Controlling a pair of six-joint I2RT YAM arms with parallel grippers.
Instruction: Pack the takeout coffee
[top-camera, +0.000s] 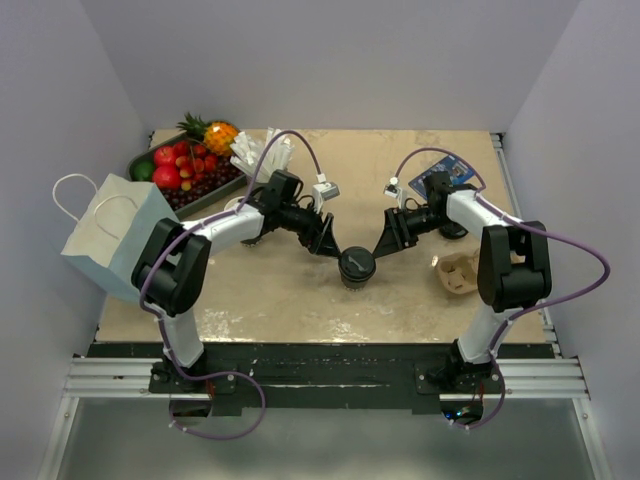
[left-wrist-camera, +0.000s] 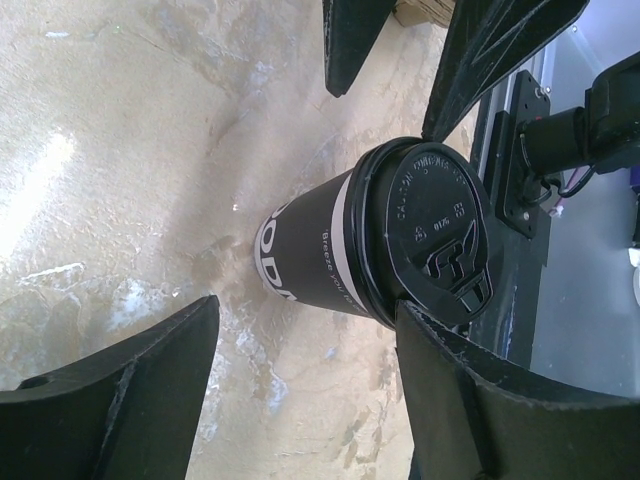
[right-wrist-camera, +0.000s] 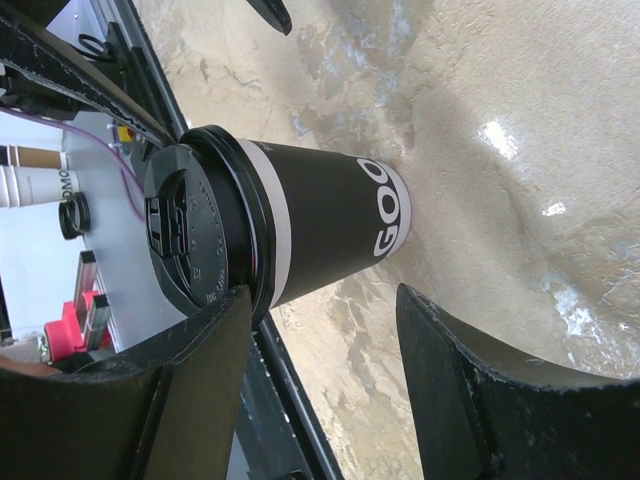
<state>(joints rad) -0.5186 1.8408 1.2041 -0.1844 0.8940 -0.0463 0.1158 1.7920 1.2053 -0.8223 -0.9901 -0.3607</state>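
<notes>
The takeout coffee (top-camera: 356, 266) stands upright on the bench (top-camera: 300, 300), about midway across it and a little nearer the arm bases than the far wall. It is a dark cup with white lettering, and its black lid (left-wrist-camera: 440, 235) is pressed on. The two arms reach in from either side and meet at it.

The left fingers (left-wrist-camera: 130, 400) are spread wide, with the cup just beyond their tips. The right fingers (right-wrist-camera: 500, 400) are spread a little less wide on the opposite side. Neither pair is closed on anything. One finger of each pair sits just beside the lid's rim, though I cannot tell whether it touches.

To the right of the cup, near the right arm, lies a cardboard cup carrier (top-camera: 458, 273). A pale paper bag (top-camera: 110, 235) with a looped handle stands at the bench's left edge.

Farther back, a fruit tray (top-camera: 188, 172) fills the far left corner, and a blue packet (top-camera: 441, 177) lies far right.
</notes>
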